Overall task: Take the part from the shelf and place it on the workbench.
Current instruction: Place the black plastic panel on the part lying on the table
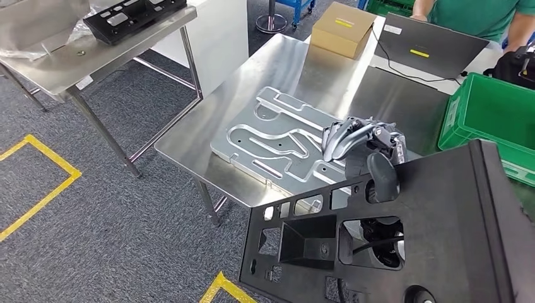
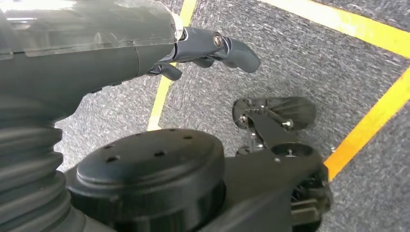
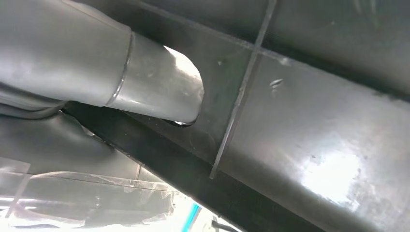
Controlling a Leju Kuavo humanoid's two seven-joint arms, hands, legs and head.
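Black perforated plastic part (image 1: 441,214), right-hand-held (image 1: 363,142)

grey ribbed wrist cover (image 2: 29,164), dark fingers (image 2: 232,48) with a screw, perhaps clear-wrapped forearm.

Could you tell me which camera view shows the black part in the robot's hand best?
The head view: the black part shows its cutouts and outline, gripped by the right hand. The right wrist view shows a close dark surface; the left wrist view shows floor.
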